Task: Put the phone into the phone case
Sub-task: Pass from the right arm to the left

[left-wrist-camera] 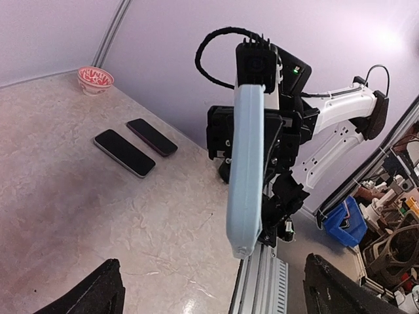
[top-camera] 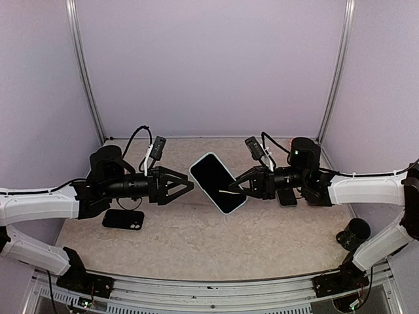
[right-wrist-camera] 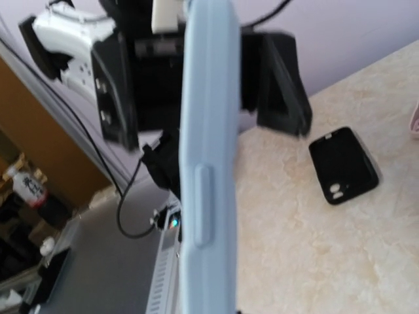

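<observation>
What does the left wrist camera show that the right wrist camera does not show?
Only the left wrist view: the nearer phone and the farther phone lying side by side on the table, a red and white bowl near a wall, and the right arm. Only the right wrist view: a black case lying flat, and the left arm. Both: the light blue case, seen edge-on and held off the table.

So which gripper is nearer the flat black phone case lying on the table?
Left. The left gripper hangs open in the air just beyond the black case; the right gripper is farther off across the table, shut on the light-blue-cased phone.
</observation>
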Motion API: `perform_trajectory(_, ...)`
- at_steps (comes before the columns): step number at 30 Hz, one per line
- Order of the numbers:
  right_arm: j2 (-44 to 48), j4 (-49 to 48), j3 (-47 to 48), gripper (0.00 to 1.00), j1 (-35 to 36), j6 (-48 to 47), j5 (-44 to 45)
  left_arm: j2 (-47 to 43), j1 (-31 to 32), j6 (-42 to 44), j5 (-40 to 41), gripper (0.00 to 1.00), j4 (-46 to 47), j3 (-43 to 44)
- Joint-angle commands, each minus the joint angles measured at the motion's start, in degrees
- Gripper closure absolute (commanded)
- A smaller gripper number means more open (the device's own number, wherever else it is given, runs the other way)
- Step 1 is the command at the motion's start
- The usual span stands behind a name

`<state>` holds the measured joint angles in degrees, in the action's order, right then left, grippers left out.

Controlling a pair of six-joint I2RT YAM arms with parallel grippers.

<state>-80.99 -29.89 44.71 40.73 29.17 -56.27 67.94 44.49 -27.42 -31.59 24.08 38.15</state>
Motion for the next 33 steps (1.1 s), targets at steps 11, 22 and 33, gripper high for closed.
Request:
perform_trajectory(11, 0.24, -16.79, -1.71, 1.00, 1.79, 10.27, 1.55, 10.78, 2.19, -3.31, -2.02, 0.21, 12.71, 4.56)
perform_trajectory(22, -2.02, -27.30, -3.11, 1.00, 2.09, 18.81, -2.67, 13.32, 2.36, -3.86, -4.10, 0.55, 16.94, 5.16)
perform_trajectory(33, -7.50, -38.12, -2.11, 1.00, 3.82, 26.61, -7.14, 14.82, 2.44, -7.68, -8.56, 0.75, 23.80, 4.89)
